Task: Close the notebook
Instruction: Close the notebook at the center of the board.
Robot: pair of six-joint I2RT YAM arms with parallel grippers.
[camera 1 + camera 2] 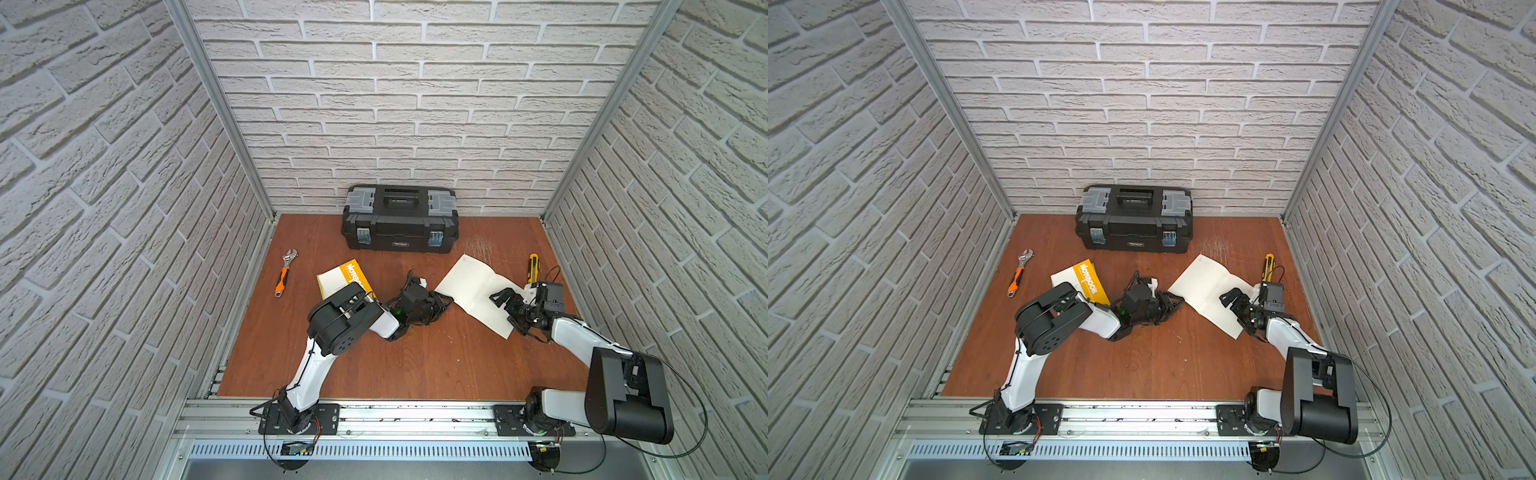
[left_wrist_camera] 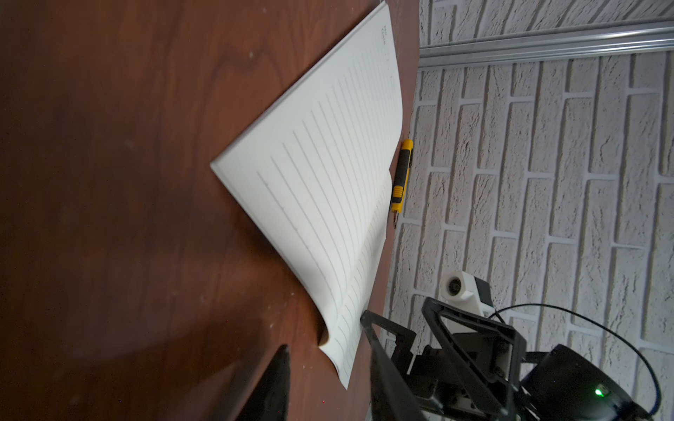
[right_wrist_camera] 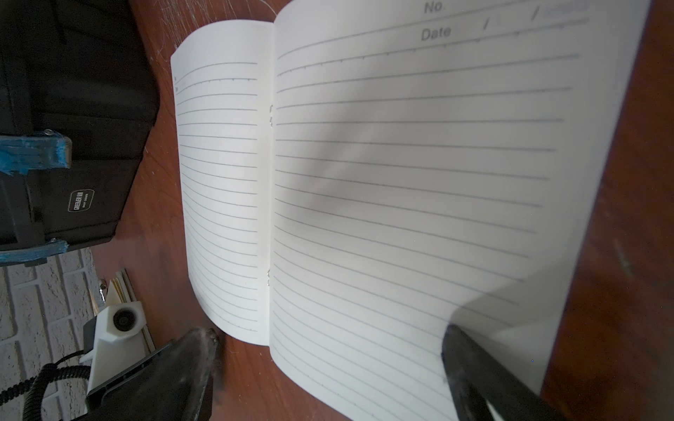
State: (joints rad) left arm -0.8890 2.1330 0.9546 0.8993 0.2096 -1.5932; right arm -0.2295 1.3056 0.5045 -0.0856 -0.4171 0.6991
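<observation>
Far back, centre: toolbox closed | contents hidden | notebook open

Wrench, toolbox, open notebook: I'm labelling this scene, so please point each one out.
wrench (image 1: pixel 282 278), in a top view, on its orange handle.
toolbox (image 1: pixel 399 230), in a top view, on its front wall.
open notebook (image 1: pixel 469 286), in a top view, on a lined page.

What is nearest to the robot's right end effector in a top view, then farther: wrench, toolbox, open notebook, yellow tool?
1. Open white lined paper notebook, directly under the right end effector.
2. Yellow-and-black hand tool, just beyond it, near the right wall.
3. Black plastic toolbox, against the back wall.
4. Orange-handled metal wrench, far over on the left.
</observation>
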